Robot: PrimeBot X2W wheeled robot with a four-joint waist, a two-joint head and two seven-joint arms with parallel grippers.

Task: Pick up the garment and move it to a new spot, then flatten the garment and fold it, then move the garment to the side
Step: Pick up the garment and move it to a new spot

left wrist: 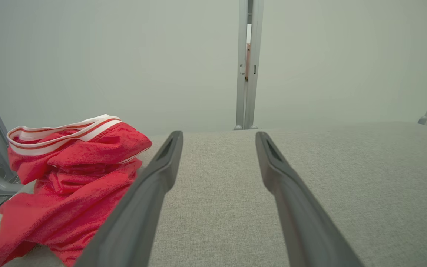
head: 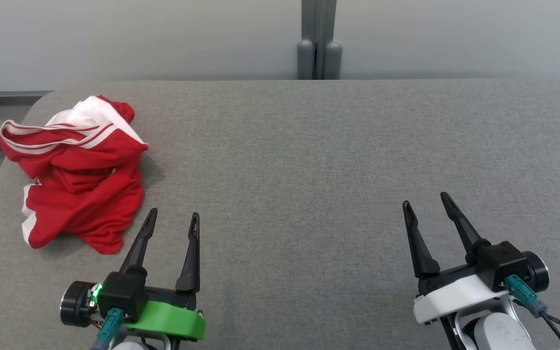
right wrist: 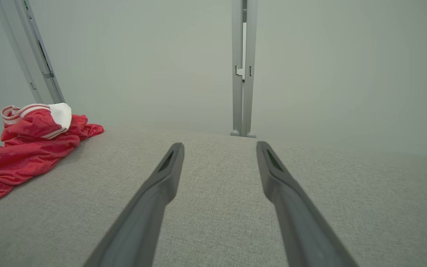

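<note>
Garment: You see the red and white garment (head: 83,170) in a crumpled heap near the far left corner of the grey tabletop (head: 309,170). It is not picked up yet.
Left fingers: Your left fingers (head: 140,243) are spread apart and hold nothing. They sit just beside the heap, likely so they can grab it first.
Right fingers: Your right fingers (head: 418,243) are spread apart too and hold nothing. They wait well away from the cloth.
New spot: The wide grey middle looks good for laying it flat.

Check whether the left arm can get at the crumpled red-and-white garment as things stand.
Probably yes. The left gripper is open and sits just short of the crumpled red-and-white garment, not touching it. Only a bare strip of the grey fabric surface lies between them, with nothing in the way.
</note>
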